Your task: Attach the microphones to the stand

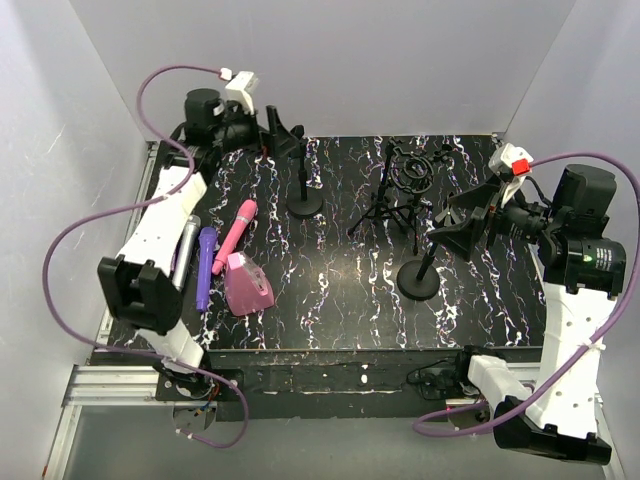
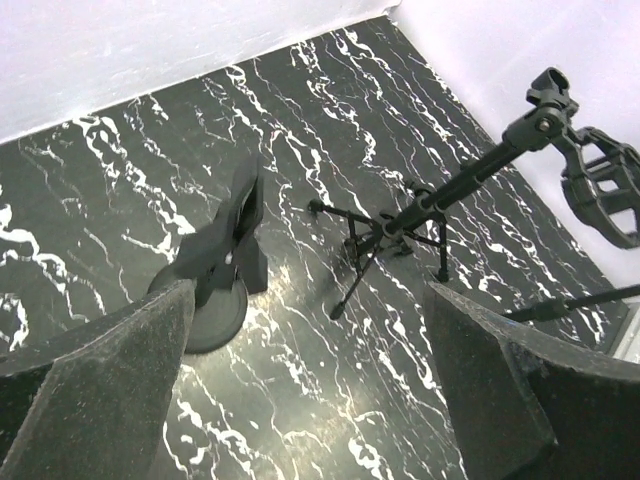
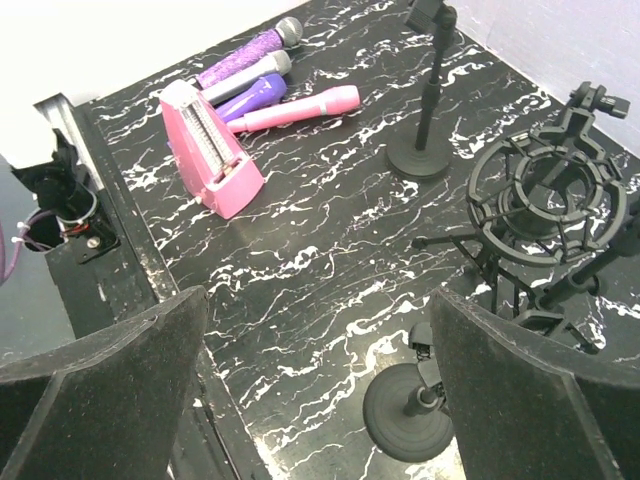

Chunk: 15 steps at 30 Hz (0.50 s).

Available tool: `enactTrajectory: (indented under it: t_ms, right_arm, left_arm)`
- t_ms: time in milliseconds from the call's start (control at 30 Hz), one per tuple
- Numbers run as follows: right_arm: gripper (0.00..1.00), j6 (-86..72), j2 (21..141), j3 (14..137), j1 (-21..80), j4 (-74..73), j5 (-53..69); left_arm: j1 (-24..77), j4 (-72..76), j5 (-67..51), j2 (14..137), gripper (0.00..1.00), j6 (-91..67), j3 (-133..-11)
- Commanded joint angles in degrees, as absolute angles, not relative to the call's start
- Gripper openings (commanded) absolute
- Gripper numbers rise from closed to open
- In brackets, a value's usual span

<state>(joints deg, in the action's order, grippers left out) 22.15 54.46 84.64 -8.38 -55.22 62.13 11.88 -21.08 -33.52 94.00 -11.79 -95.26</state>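
Both claws wide, nothing held. Left gripper [image 1: 280,125] at far-left corner, just beside clip of round-base stand [image 1: 305,205], back wall close behind. Right gripper [image 1: 455,225] near right edge, above second round-base stand [image 1: 418,280]. Tripod stand [image 1: 392,205] with ring mount sits between them (splayed legs eat far-middle room). At left edge, lying side by side, heads toward back: silver-grey microphone [image 1: 186,248], purple microphone [image 1: 205,268], pink microphone [image 1: 236,232], glittery microphone [image 3: 240,50]. Pink wedge block [image 1: 245,285] just beside them. Table [image 1: 330,300] centre and near strip open.

The pink microphone [image 1: 235,235] and purple microphone [image 1: 205,268] contrast with the black, white-veined table [image 1: 330,285].
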Motion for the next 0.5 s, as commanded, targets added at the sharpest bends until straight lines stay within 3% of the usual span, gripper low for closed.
enactTrajectory:
  t_ms: [0, 100, 467]
  right_arm:
    - [0.98, 22.8, 55.2, 86.7, -8.5, -53.9, 67.1]
    - [0.98, 22.4, 55.6, 86.4, -8.5, -53.2, 67.8]
    - [0.98, 22.1, 55.5, 85.1, -8.5, -52.6, 68.6]
  left_arm:
    - [16.1, -26.5, -28.3, 99.6, 0.98, -3.9, -104.8]
    - [17.1, -28.4, -23.0, 102.6, 0.96, -0.3, -108.3]
    - [20.7, -30.3, -17.6, 110.4, 0.68, 8.3, -116.6]
